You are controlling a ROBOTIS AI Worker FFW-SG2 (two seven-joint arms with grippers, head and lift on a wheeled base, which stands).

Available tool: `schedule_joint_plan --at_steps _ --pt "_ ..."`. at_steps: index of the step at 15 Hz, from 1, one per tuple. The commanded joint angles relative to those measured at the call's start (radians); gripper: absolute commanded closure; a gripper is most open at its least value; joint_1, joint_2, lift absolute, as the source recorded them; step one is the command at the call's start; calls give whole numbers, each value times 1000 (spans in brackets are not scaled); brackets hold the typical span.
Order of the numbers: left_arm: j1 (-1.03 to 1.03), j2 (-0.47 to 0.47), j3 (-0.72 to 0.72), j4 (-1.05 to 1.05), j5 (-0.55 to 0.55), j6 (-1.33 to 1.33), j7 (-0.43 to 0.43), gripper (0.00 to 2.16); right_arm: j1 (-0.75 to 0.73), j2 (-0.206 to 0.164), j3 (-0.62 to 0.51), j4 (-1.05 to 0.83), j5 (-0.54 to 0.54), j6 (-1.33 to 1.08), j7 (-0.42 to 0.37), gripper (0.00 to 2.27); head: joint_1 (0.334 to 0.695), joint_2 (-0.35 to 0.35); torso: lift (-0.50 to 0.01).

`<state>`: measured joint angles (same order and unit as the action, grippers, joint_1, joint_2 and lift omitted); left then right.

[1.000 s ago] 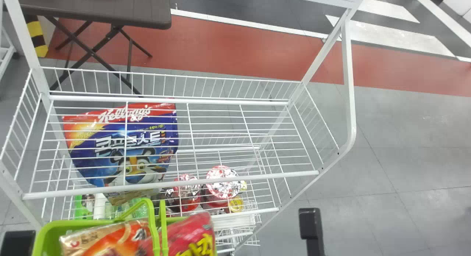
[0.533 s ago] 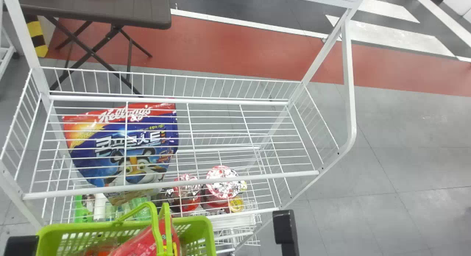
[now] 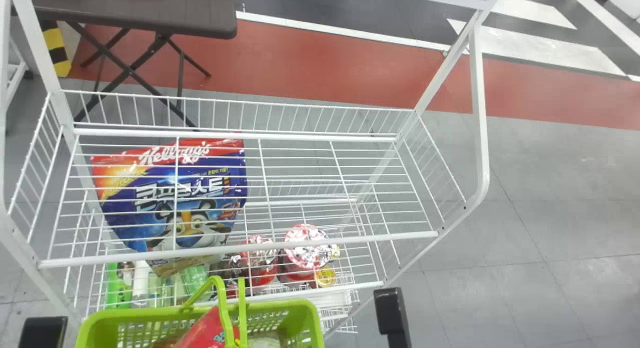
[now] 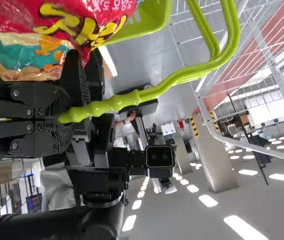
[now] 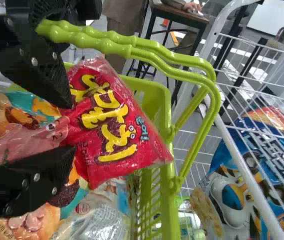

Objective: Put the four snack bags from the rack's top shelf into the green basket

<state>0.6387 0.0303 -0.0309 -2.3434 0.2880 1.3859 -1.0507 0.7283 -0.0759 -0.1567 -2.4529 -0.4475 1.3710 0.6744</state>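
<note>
Basket (image 3: 127,314) shifted right, left tool (image 4: 64,119) gripping handle (image 3: 220,293), right tool (image 5: 71,127) spread

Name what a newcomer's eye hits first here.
The lime-green basket at the head view's bottom edge, its handle in the left gripper. Then the red snack bag poking up from it, and the blue-and-red cereal bag seen through the rack, left of centre.

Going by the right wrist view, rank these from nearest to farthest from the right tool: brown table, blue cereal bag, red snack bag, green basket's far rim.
From the right tool:
1. red snack bag, right at it
2. green basket's far rim, behind the bag
3. blue cereal bag, outside the basket
4. brown table, off in the background
</note>
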Motion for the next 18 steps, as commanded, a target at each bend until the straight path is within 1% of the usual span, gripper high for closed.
schedule_joint_plan --at_steps 1,3,6,7,9,10,11,13,14,15,17,18 --pt "13 0 2 -8 -1 0 -5 2125 5 4 -47 -12 30 -62 -29 56 695 -350 0" --pt "18 0 5 -11 -1 0 -6 2125 3 4 -89 -14 50 -98 -47 56 695 -350 0" --pt "19 -1 0 -11 -1 0 -5 2125 5 5 -159 -23 58 -123 -47 56 695 -350 0" --pt "21 -1 0 -11 -1 -3 -2 2125 11 10 -173 -25 58 -187 -47 56 695 -350 0" --pt "26 -1 -3 -13 -4 -3 0 2125 60 11 -181 -38 70 -482 -85 56 695 -350 0" --pt "27 -1 -3 -13 -6 0 0 2125 74 16 -182 -38 69 -608 -91 56 695 -350 0" --pt "33 -1 -3 -16 -7 -3 0 2125 89 30 -181 -40 69 -786 -95 56 695 -350 0" --pt "44 -1 -6 -16 -9 -3 0 2125 132 48 -142 -38 61 -1184 -107 60 695 -350 0" --pt "44 -1 -7 -16 -10 -3 1 2125 149 48 -112 -38 75 -1298 -136 60 695 -350 0" --pt "47 -1 -7 -14 -10 -3 3 2125 157 48 -78 -41 99 -1335 -177 60 695 -350 0" --pt "52 -1 -7 -16 -10 -6 1 2125 158 48 -29 -43 133 -1277 -265 60 695 -350 0" --pt "58 0 -6 -17 -10 -6 -6 2125 158 48 -17 -41 136 -1246 -283 60 695 -350 0"
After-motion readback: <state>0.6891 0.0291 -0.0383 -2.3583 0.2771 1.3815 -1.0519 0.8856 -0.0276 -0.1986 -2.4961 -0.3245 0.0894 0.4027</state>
